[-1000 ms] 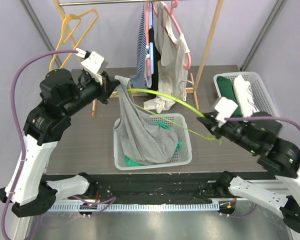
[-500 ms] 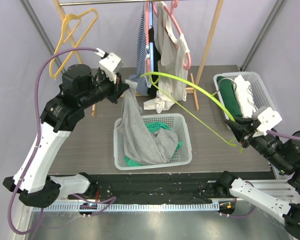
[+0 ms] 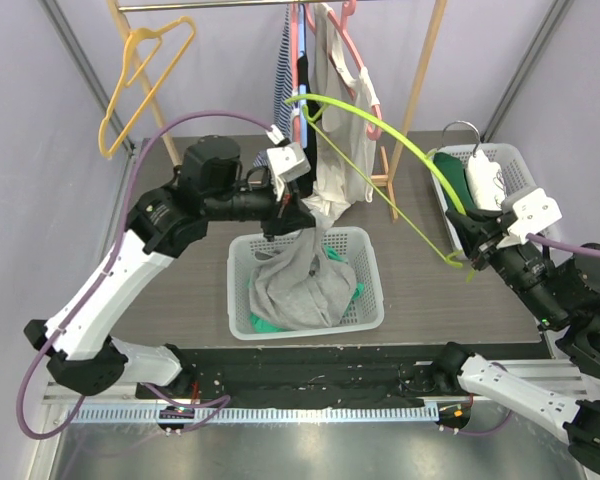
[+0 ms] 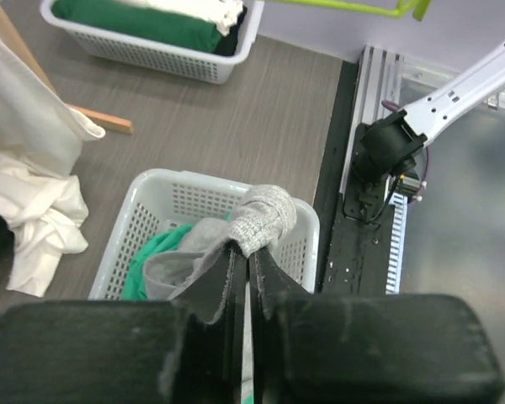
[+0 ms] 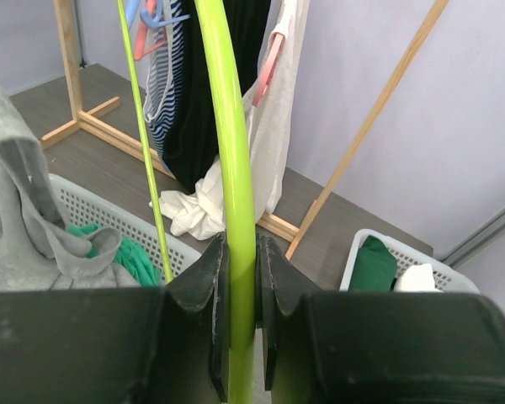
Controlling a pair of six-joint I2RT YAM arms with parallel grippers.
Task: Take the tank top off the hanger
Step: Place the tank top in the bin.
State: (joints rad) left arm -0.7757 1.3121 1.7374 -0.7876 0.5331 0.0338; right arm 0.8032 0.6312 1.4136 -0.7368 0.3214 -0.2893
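So the left gripper point(image 3: 286, 206) is hovering right above the white basket point(image 3: 376, 318) that sits mid-table toward the near edge. Its jaws are pinched basically all the way together on a rolled-up edge of the gray tank top point(image 3: 298, 288). The left wrist view shows it well: a fold of gray fabric squeezed between the fingers point(image 4: 210, 282), with the rest drooping down. Most of the tank top is heaped inside the basket, on top of some green clothing point(image 3: 354, 291). The tank top is completely clear of the lime-green hanger point(image 3: 382, 132). The right gripper point(image 3: 466, 252) has that one, out over the right side of the table, jaws closed narrow on the plastic near one end. From there the hanger arcs up and back toward the wooden clothes rack point(image 3: 420, 70) at the far edge. A white garment point(image 3: 342, 125) and some striped stuff hang on the rack, plus a bare yellow hanger point(image 3: 145, 60) off to the left. There's a second basket point(image 3: 528, 160) in the far right corner with folded green and white clothes in it.
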